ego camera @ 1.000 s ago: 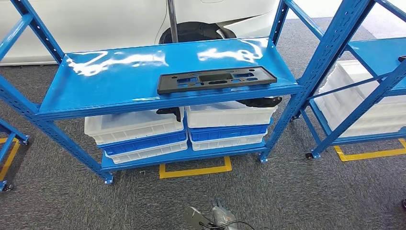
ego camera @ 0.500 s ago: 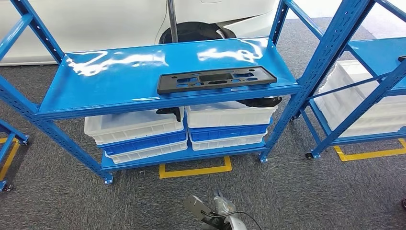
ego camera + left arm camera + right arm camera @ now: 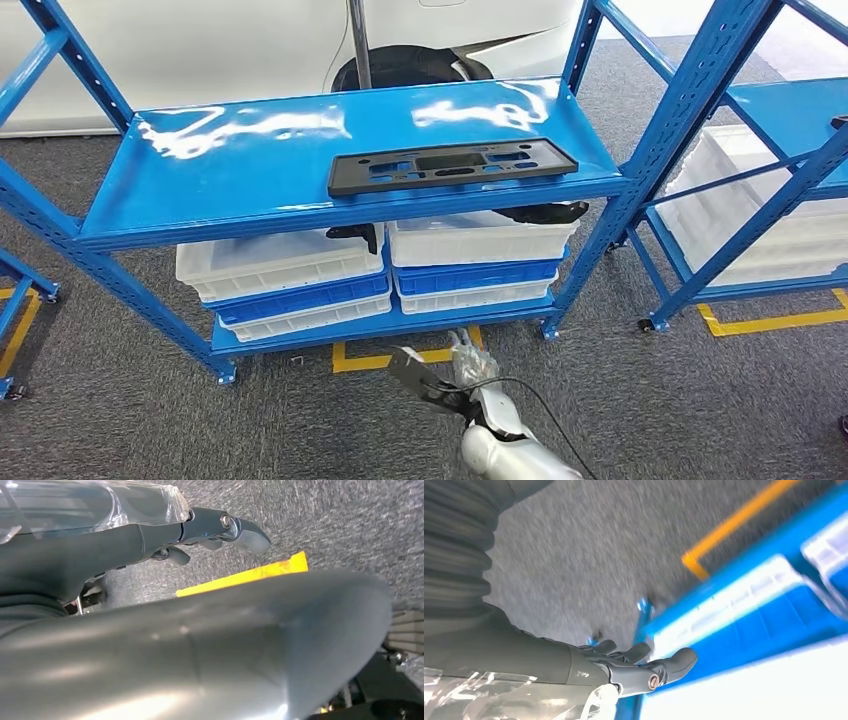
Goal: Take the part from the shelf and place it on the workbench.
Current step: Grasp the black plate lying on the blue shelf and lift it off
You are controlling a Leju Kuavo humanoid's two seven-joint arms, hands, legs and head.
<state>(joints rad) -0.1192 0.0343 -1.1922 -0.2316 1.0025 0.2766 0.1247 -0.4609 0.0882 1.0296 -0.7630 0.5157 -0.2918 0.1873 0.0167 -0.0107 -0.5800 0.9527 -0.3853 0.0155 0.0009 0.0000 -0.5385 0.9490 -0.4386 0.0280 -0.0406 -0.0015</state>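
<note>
The blue shelf [image 3: 250, 160] stands ahead of me, its glossy top deck slick-looking and bright with glare. Under the deck sit white and blue bins [image 3: 290, 280], with yellow tape [image 3: 405, 357] marking the carpet in front. A second blue rack [image 3: 760, 130] stands to the right.

The part [image 3: 450, 165] lies flat on the top deck, right of centre and close to the near edge. It is a long, thin black panel with several cut-outs. I judge it light and fairly stiff plastic, though long enough to flex or tip if I hold it by one end. On that slick deck it may slide away when pushed, so I would come at the near long edge, around the middle, and pinch the solid rim between the openings, not the thin bridges.

My right hand [image 3: 450, 385] is low in front of the shelf, well below the part, fingers [image 3: 644, 667] extended and loosely apart, holding nothing. My left hand [image 3: 220, 527] hangs over the carpet, fingers open and extended, nothing in them that I can see.
</note>
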